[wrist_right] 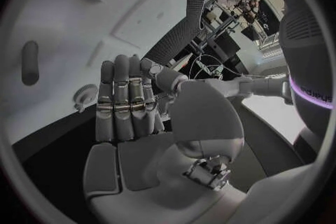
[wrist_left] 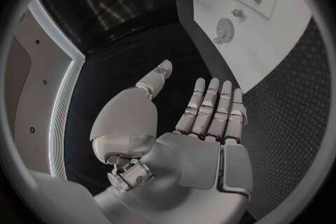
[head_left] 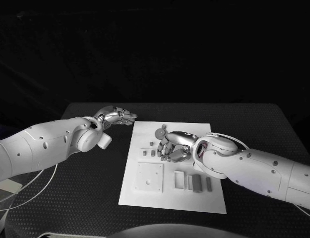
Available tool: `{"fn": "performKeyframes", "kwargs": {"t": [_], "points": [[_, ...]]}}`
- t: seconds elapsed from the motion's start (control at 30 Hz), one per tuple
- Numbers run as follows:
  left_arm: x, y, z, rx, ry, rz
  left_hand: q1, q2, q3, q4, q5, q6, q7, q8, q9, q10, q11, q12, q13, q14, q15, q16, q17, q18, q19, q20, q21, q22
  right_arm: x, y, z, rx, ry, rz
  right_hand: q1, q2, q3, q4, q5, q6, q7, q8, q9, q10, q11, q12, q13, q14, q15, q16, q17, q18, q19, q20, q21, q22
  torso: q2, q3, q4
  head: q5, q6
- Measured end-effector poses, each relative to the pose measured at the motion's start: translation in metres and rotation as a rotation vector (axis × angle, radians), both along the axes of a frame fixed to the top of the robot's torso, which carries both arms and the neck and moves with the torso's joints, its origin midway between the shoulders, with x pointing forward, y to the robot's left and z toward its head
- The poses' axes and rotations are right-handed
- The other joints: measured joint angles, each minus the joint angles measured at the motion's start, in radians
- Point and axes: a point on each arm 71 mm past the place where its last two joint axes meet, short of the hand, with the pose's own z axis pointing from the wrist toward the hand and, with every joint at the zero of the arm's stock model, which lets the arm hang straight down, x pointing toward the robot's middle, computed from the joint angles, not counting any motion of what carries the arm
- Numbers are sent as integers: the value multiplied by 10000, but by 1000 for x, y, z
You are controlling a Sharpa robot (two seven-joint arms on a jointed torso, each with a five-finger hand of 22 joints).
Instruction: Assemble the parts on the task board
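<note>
- Board (head_left: pixel 170 198), white, lay lengthwise down the middle of the frame on the dark table (head_left: pixel 269 129), long axis running from upper centre to lower centre.
- Right hand (head_left: pixel 173 149) hovered over the board's middle, just below the round gear (head_left: pixel 159 133) near the upper edge and just right of the small pegs (head_left: pixel 152 153); fingers held bent and close together with the thumb tip brought up to them in the right wrist view (wrist_right: pixel 129 106), gripping nothing that could be made out.
- Left hand (head_left: pixel 116 116) sat off the board's upper-left corner, above bare table; fingers stretched flat with the thumb spread in the left wrist view (wrist_left: pixel 199 123), holding nothing.
- Long bars (head_left: pixel 192 181) and the square plate (head_left: pixel 149 177) rested toward the lower centre, bars lined up with the board's long axis.
- Judged the right hand far nearer to every part; gear lay just beyond its fingertips toward the top of the frame, pegs beside them on the left.
</note>
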Motion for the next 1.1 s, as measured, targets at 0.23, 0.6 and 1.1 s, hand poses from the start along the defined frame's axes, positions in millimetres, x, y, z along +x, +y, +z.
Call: {"fn": "performKeyframes", "kwargs": {"t": [0.23, 0.6, 1.1], "points": [[1, -2, 1, -12, -15, -27, 0, 0, 0, 0, 0, 0, 0, 0, 0, 0, 0, 39, 0, 0, 0, 0, 0, 0, 1, 0, 0, 1, -7, 8, -10, -120, 208, 274, 1, 0, 0, 0, 0, -50, 18, -2, 10, 12, 12, -8, 0, 0, 0, 0, 9, -1, 0, 0, 0, 11, -2, -1, 1, 78, -75], [2, -4, 2, -26, -31, -63, 0, 0, 0, 0, 0, 0, 0, 39, 1, 0, 0, 39, -8, 0, 0, 0, 8, 0, 1, 1, 0, 7, -13, 17, -20, -281, 268, 552, -28, 28, 0, 0, 0, -52, 15, 31, 27, 13, 12, -8, 9, -3, 3, 0, 27, -2, -1, 0, 0, 21, -2, 6, -9, 223, -184], [2, -6, 2, -38, -20, -99, 0, 0, 0, 0, 0, 0, 0, 39, -8, 0, 0, 39, -17, 0, 0, 0, 8, 0, 1, 1, 0, 17, -17, 22, -29, -573, 123, 781, -38, 38, 0, 0, 0, -68, -1, 31, 39, -14, -15, -7, 16, -17, 14, -13, 36, -3, -1, 1, -41, 32, -3, 16, -15, 315, -285]]}}
